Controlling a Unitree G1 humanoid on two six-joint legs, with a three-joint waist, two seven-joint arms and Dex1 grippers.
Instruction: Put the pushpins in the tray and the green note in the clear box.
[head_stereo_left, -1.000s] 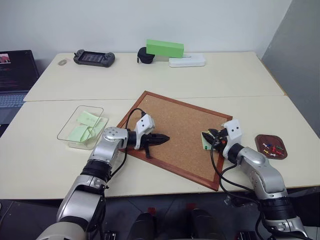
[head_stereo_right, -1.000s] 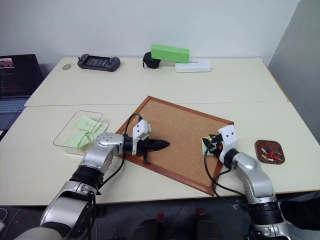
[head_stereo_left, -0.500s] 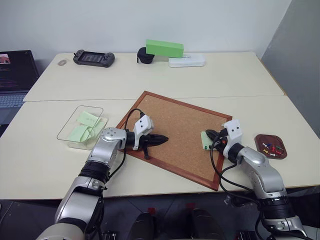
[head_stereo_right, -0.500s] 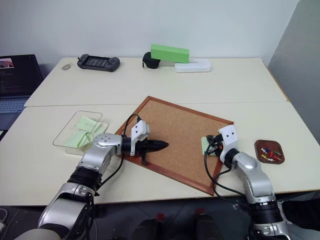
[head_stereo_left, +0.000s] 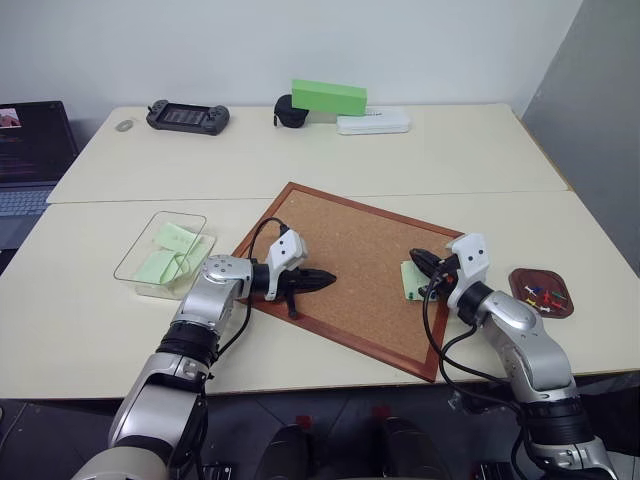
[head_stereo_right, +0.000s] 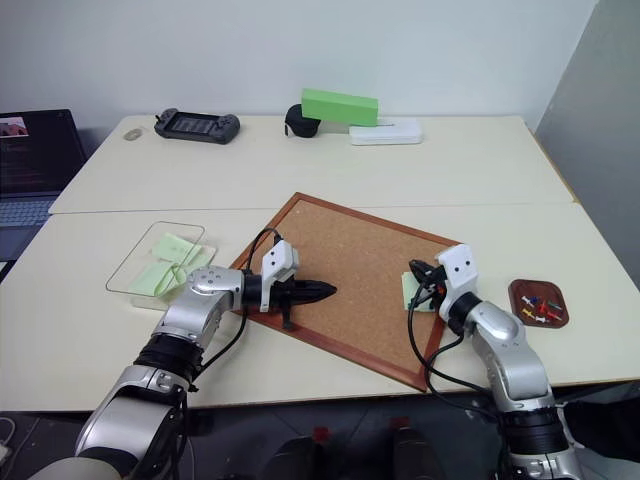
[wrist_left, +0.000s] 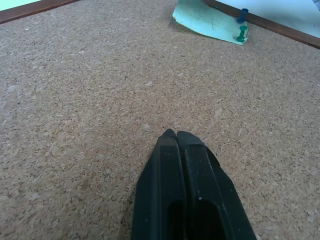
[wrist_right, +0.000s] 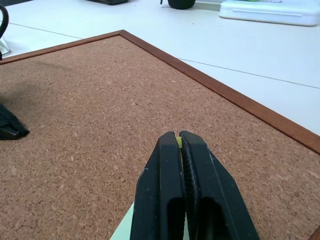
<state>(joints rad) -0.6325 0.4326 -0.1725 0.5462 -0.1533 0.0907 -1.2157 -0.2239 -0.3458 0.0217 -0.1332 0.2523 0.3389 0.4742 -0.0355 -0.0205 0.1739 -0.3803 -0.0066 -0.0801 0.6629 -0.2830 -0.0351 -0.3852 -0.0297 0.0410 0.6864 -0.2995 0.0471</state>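
A pale-green note (head_stereo_left: 410, 279) lies on a speckled tan corkboard (head_stereo_left: 345, 250) framed in reddish-brown wood; multicoloured pushpins (head_stereo_left: 542, 296) dot a dark tray (head_stereo_left: 522, 279).

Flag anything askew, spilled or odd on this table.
The corkboard lies skewed to the edges of the table. A green note near its right edge seems to curl up off the cork, with a green pin stuck in its corner. Nothing looks spilled or broken.

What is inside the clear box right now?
The clear box holds pale-green paper notes, at least two, lying flat and overlapping. No pins are visible in it; anything beneath the notes is covered.
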